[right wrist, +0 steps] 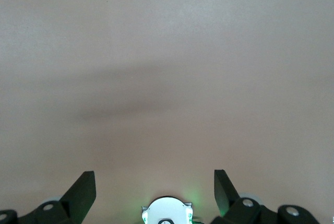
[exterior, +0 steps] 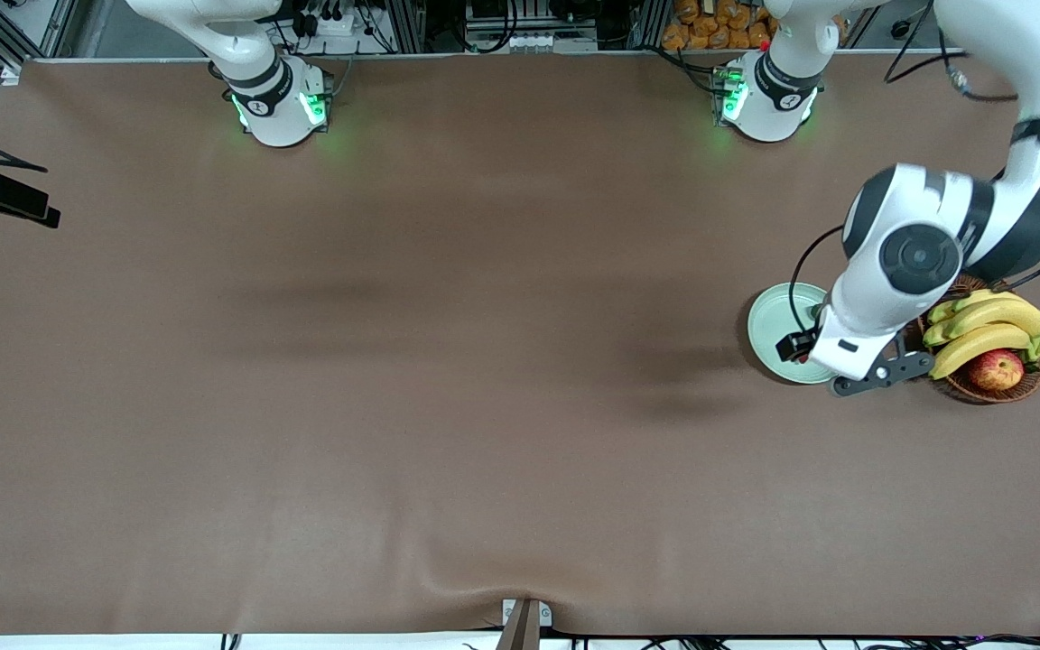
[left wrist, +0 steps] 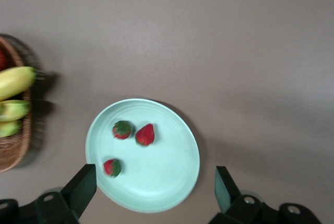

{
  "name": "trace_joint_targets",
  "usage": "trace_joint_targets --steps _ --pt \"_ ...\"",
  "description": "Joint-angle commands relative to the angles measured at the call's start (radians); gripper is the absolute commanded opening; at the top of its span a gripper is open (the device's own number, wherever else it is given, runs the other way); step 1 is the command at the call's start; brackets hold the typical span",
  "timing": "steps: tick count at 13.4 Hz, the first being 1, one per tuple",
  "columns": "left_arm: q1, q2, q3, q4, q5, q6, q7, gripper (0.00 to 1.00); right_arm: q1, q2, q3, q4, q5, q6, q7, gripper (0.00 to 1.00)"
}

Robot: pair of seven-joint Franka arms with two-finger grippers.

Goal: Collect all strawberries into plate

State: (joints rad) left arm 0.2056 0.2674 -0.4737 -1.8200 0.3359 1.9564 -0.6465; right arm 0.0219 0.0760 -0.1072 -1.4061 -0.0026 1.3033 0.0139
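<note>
The pale mint-green plate (exterior: 773, 320) lies near the left arm's end of the table, beside a wicker basket. In the left wrist view the plate (left wrist: 172, 177) holds three strawberries: two close together (left wrist: 122, 129) (left wrist: 145, 134) and one apart near the rim (left wrist: 111, 167). My left gripper (left wrist: 155, 167) hangs over the plate, open and empty, with its fingers (left wrist: 83, 185) spread wider than the berries. In the front view the left hand (exterior: 849, 348) covers part of the plate. My right gripper (right wrist: 154, 174) is open and empty over bare table near its own base (right wrist: 167, 214); it waits.
A brown wicker basket (exterior: 1026, 388) with bananas (exterior: 989, 320) and a red-yellow apple (exterior: 996, 369) stands right beside the plate, toward the left arm's end. It also shows in the left wrist view (left wrist: 15, 151). Brown cloth covers the table.
</note>
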Motion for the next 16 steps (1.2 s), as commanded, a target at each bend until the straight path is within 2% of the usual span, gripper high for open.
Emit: trace_joint_targets --steps 1,4,7,8,10,13,16 --pt "0.005 -0.01 -0.052 0.202 -0.021 -0.209 0.018 1.0 0.003 -0.005 0.0 -0.004 0.013 0.005 0.02 1.0" --pt "0.006 -0.048 -0.069 0.318 -0.112 -0.321 0.021 1.0 0.001 -0.007 0.0 -0.004 0.013 0.004 0.018 1.0" --pt "0.012 -0.118 -0.065 0.358 -0.213 -0.347 0.148 1.0 0.0 -0.005 0.0 -0.004 0.013 0.002 0.014 1.0" --pt "0.008 -0.152 -0.042 0.357 -0.241 -0.355 0.187 1.0 0.0 -0.005 0.0 -0.004 0.013 0.002 0.012 1.0" --pt "-0.05 -0.197 0.083 0.357 -0.322 -0.395 0.307 1.0 0.0 -0.005 0.0 -0.004 0.013 -0.002 0.012 1.0" --pt "-0.153 -0.246 0.286 0.35 -0.339 -0.451 0.482 1.0 0.0 -0.005 0.0 -0.004 0.015 0.002 0.011 1.0" --pt "-0.158 -0.298 0.309 0.314 -0.339 -0.504 0.505 1.0 0.0 -0.005 0.0 -0.004 0.015 0.001 0.008 1.0"
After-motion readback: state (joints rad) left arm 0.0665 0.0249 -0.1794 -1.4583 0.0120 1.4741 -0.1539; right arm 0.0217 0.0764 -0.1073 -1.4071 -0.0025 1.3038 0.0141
